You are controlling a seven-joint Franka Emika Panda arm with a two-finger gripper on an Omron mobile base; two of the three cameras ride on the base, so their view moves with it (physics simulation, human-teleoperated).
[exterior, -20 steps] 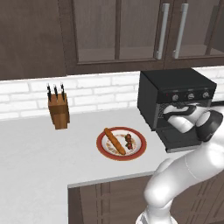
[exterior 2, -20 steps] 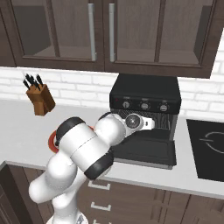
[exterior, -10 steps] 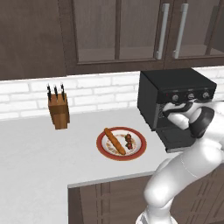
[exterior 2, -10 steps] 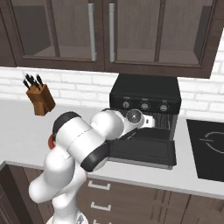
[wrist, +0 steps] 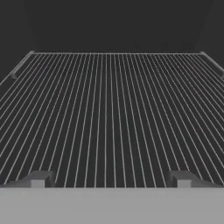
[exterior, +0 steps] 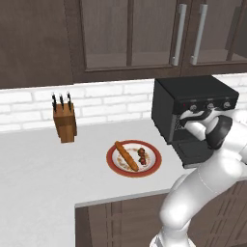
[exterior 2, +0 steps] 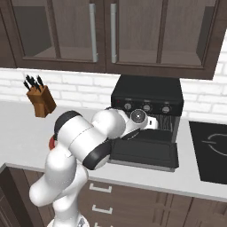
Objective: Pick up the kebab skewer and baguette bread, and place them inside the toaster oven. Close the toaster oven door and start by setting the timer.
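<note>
Hand's at the mouth of the boxy black toaster oven (exterior: 193, 108), fingers (wrist: 37, 178) spread wide and empty over the bare wire rack (wrist: 109, 113), door (exterior 2: 144, 153) dropped flat. Golden baguette (exterior: 126, 156) and chunky kebab skewer (exterior: 143, 155) sit on the red-rimmed plate (exterior: 116, 166) on the bench (exterior: 48, 178). Next, I reckon: swing over and fetch one.

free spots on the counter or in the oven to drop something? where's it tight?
Wire rack inside the toaster oven is bare wall to wall, under the open gripper. Bare counter lies between the knife block and the plate, and along the front edge. Crowded: the plate, holding baguette bread and kebab skewer, and the dropped toaster oven door with the arm over it.
</note>
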